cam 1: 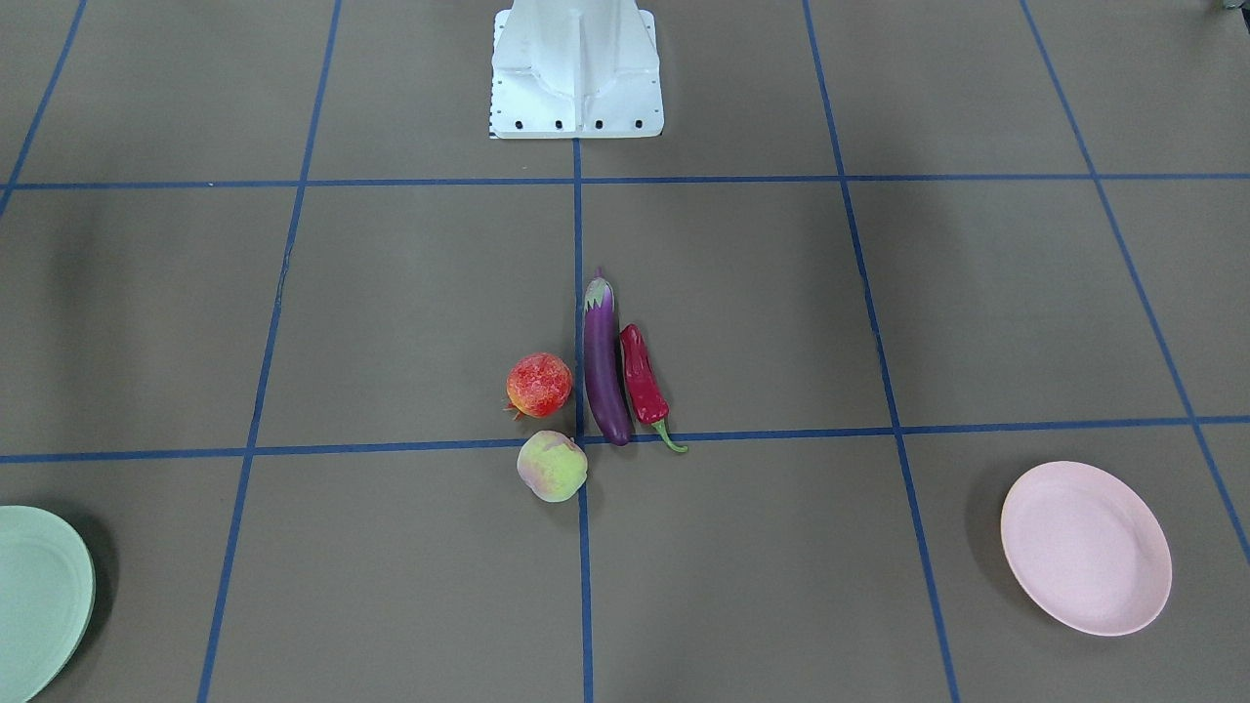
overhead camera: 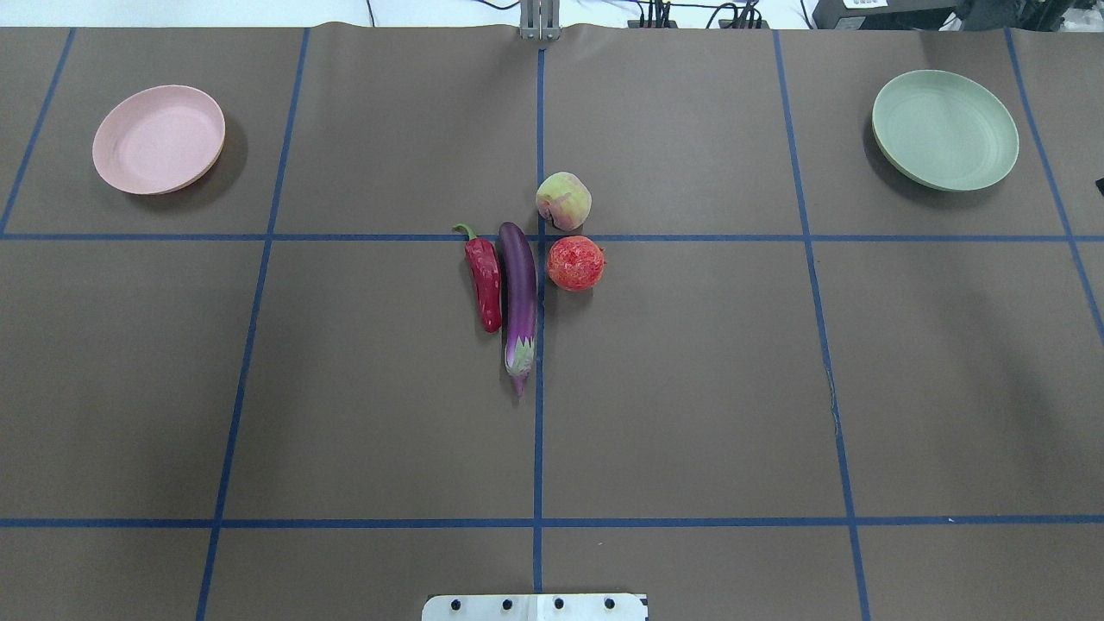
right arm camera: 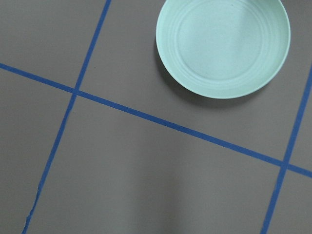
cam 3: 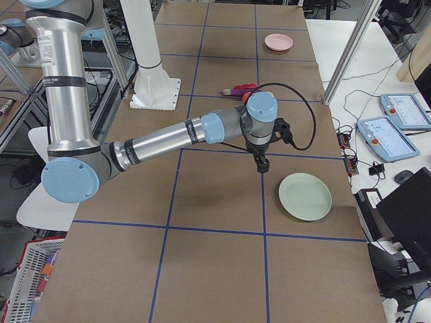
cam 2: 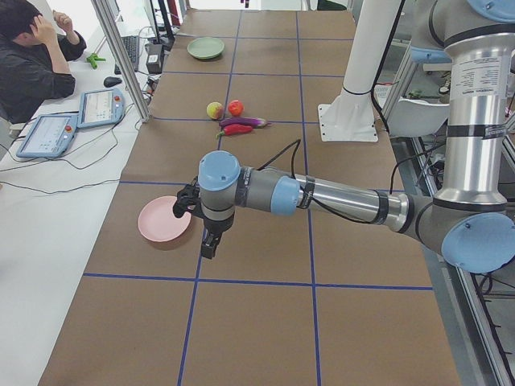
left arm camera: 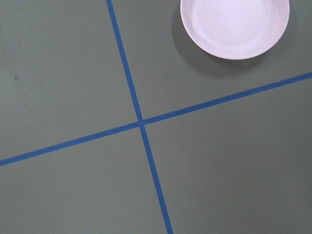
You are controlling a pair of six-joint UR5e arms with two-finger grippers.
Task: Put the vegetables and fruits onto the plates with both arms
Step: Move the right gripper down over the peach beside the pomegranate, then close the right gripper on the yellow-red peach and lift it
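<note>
Outstretched and pointing down
Left gripper (cam 2: 208,244) near pink plate (cam 2: 164,219), right gripper (cam 3: 261,164) near green plate (cam 3: 305,196); pincer spread indiscernible.

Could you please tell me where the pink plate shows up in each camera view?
Front-facing: pink plate lower right.
Overhead: plate upper left.
Exterior left: plate left of centre.
Exterior right: plate at top.
Left wrist: plate top right.
Right wrist: absent.
Shared landmark: the blue tape grid.
</note>
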